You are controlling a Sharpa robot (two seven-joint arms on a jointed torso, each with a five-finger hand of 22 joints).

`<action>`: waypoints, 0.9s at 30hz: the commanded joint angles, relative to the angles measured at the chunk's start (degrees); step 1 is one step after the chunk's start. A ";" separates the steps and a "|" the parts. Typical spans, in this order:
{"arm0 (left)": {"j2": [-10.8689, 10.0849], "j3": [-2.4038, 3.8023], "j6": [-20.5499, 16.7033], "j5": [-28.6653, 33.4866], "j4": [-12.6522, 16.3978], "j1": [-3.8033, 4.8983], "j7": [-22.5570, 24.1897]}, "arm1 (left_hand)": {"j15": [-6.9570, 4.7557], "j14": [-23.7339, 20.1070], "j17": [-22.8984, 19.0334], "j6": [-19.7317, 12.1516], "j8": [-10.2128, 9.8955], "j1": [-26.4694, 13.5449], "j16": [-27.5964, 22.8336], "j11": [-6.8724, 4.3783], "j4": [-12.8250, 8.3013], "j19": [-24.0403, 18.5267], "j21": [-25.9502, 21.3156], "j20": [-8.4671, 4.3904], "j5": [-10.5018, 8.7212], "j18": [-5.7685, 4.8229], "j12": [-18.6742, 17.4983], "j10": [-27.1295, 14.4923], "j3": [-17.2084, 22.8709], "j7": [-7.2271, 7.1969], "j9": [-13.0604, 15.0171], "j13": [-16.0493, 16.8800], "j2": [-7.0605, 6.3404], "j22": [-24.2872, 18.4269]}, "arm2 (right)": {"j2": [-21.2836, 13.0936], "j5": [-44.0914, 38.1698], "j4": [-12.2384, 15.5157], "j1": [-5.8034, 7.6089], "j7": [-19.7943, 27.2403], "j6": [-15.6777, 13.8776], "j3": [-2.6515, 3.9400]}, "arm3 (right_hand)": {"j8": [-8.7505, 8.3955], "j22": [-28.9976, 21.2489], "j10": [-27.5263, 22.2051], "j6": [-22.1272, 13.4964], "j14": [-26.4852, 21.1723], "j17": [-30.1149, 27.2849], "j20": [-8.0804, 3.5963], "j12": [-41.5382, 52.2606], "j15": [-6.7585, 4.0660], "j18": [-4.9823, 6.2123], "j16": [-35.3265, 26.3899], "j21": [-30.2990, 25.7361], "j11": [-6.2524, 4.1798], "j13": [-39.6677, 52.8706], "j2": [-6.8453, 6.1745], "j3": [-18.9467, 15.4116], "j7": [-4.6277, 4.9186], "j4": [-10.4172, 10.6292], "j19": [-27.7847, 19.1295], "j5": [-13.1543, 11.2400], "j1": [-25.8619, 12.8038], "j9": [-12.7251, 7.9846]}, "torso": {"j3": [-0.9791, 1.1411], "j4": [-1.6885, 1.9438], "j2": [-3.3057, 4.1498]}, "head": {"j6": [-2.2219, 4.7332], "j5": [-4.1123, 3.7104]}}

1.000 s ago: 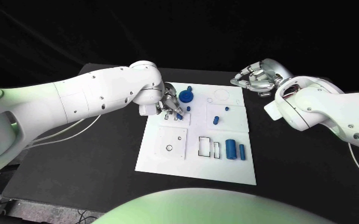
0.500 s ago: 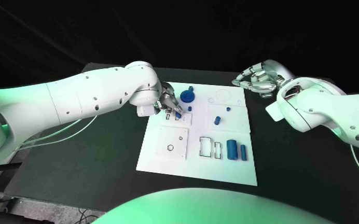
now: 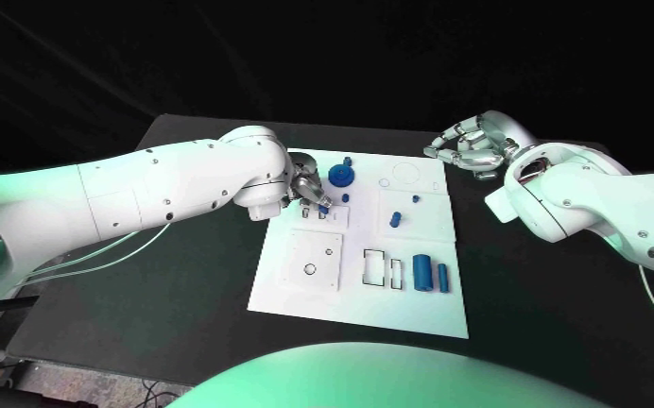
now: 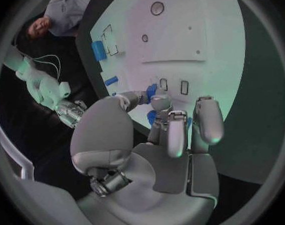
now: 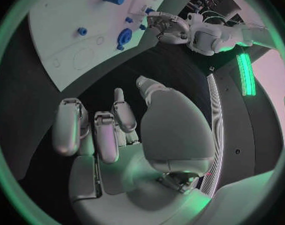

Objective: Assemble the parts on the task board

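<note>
While the black table (image 3: 163,266) carries everything I am watching, the white task board (image 3: 357,309) lies flat in its middle. My left robot hand (image 3: 308,193) sits low over the board's far left part, and the left wrist view shows its thumb and a finger (image 4: 160,103) closed on a small blue part (image 4: 151,90), pinched right at the fingertips just above the board. My right robot hand (image 3: 468,146) hangs over the bare table beyond the board's far right corner, apart from every part, its fingers (image 5: 106,130) curled inward around nothing.

Just beside the left robot hand, toward the board's far edge, stands the blue round part (image 3: 339,175). Near the board's right side lies a blue cylinder (image 3: 422,272) with a thinner blue bar (image 3: 441,276) next to it. Between those and the left robot hand stands a small blue peg (image 3: 394,218), with a tiny blue stud (image 3: 410,197) close by.
</note>
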 commanded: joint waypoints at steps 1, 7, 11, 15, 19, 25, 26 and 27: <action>-0.53 0.02 -4.98 -5.29 1.11 -0.52 3.04 | -0.44 6.13 15.07 0.74 0.43 0.34 0.37 -0.05 -10.61 0.49 0.27 0.12 0.45 -0.70 0.36 0.48 10.65 -0.22 -0.04 0.28 -0.23 7.69 | -0.07 -0.16 0.06 -0.14 0.05 0.58 -0.01 | 0.40 9.15 -0.12 -0.25 4.66 10.31 0.05 -0.15 -0.37 0.36 -0.27 -0.22 -0.04 -0.06 -0.14 -0.41 -0.07 0.06 -0.42 0.30 -0.58 0.05 | 0.00 0.05 -0.01 | 0.01 -0.01; -1.35 0.02 -6.56 -7.68 2.23 -1.53 3.70 | -0.55 6.13 15.07 1.14 0.55 0.22 0.37 -0.19 -10.69 0.67 0.51 0.02 0.93 -0.75 0.92 0.95 11.03 -0.35 -0.04 0.87 -0.56 7.87 | -0.15 -0.20 0.10 -0.35 0.11 0.59 -0.01 | 0.40 9.15 -0.12 -0.25 4.66 10.31 0.05 -0.15 -0.37 0.36 -0.27 -0.22 -0.04 -0.06 -0.14 -0.41 -0.07 0.06 -0.42 0.30 -0.58 0.05 | 0.02 0.05 -0.03 | 0.01 -0.06; -1.54 0.02 -6.36 -8.60 2.38 -2.00 3.74 | -0.59 6.13 15.07 1.33 0.60 0.14 0.37 -0.21 -10.71 0.71 0.55 -0.02 1.15 -0.76 1.14 1.16 11.19 -0.43 -0.04 1.10 -0.73 7.92 | -0.21 -0.24 0.14 -0.43 0.13 0.60 -0.01 | 0.40 9.15 -0.12 -0.25 4.66 10.31 0.05 -0.15 -0.37 0.36 -0.27 -0.22 -0.04 -0.06 -0.14 -0.41 -0.07 0.06 -0.42 0.30 -0.58 0.05 | 0.02 -0.01 0.01 | 0.01 0.04; -1.58 0.01 -5.95 -9.05 2.28 -2.34 3.58 | -0.64 6.13 15.07 1.59 0.70 -0.02 0.37 -0.25 -10.70 0.79 0.65 -0.08 1.60 -0.78 1.46 1.46 11.46 -0.54 -0.03 1.44 -0.98 8.02 | -0.28 -0.27 0.17 -0.47 0.14 0.61 -0.01 | 0.40 9.15 -0.12 -0.25 4.66 10.31 0.05 -0.15 -0.37 0.36 -0.27 -0.22 -0.04 -0.06 -0.14 -0.41 -0.07 0.06 -0.42 0.30 -0.58 0.05 | 0.06 -0.06 0.07 | 0.01 0.04; -1.51 0.01 -5.19 -9.22 2.15 -2.53 3.39 | -0.66 6.13 15.07 1.78 0.81 -0.23 0.37 -0.27 -10.68 0.80 0.64 -0.11 1.93 -0.78 1.54 1.60 11.68 -0.62 0.01 1.53 -1.17 8.05 | -0.31 -0.28 0.18 -0.49 0.15 0.62 -0.01 | 0.40 9.15 -0.12 -0.25 4.66 10.31 0.05 -0.15 -0.37 0.36 -0.27 -0.22 -0.04 -0.06 -0.14 -0.41 -0.07 0.06 -0.42 0.30 -0.58 0.05 | 0.06 -0.06 0.06 | 0.01 0.02; -1.39 0.00 -4.44 -9.29 2.00 -2.64 3.07 | -0.69 6.13 15.07 2.00 0.98 -0.49 0.37 -0.31 -10.68 0.87 0.73 -0.15 2.47 -0.80 1.80 1.86 12.02 -0.71 0.09 1.82 -1.41 8.15 | -0.33 -0.28 0.20 -0.51 0.17 0.63 -0.01 | 0.47 9.14 -0.09 -0.32 4.67 10.35 0.04 -0.13 -0.38 0.36 -0.26 -0.27 -0.04 -0.06 -0.07 -0.44 -0.08 0.08 -0.41 0.33 -0.74 0.18 | 0.11 -0.06 0.08 | 0.01 -0.07; -1.34 0.00 -4.26 -9.30 1.96 -2.65 2.92 | -0.69 6.13 15.07 2.00 0.98 -0.49 0.37 -0.31 -10.68 0.87 0.73 -0.15 2.47 -0.80 1.80 1.86 12.02 -0.71 0.09 1.82 -1.41 8.15 | -0.33 -0.28 0.19 -0.51 0.17 0.63 -0.01 | 0.47 9.14 -0.09 -0.32 4.67 10.35 0.04 -0.13 -0.38 0.36 -0.26 -0.27 -0.04 -0.06 -0.07 -0.44 -0.08 0.08 -0.41 0.33 -0.74 0.18 | 0.11 -0.06 0.09 | 0.01 -0.25; -1.29 0.00 -4.07 -9.32 1.92 -2.66 2.77 | -0.69 6.13 15.07 2.00 0.98 -0.49 0.37 -0.31 -10.68 0.87 0.73 -0.15 2.47 -0.80 1.80 1.86 12.02 -0.71 0.09 1.82 -1.41 8.15 | -0.32 -0.28 0.19 -0.51 0.18 0.63 -0.01 | 0.47 9.14 -0.09 -0.32 4.67 10.35 0.04 -0.13 -0.38 0.36 -0.26 -0.27 -0.04 -0.06 -0.07 -0.44 -0.08 0.08 -0.41 0.33 -0.74 0.18 | 0.10 -0.06 0.08 | 0.01 -0.34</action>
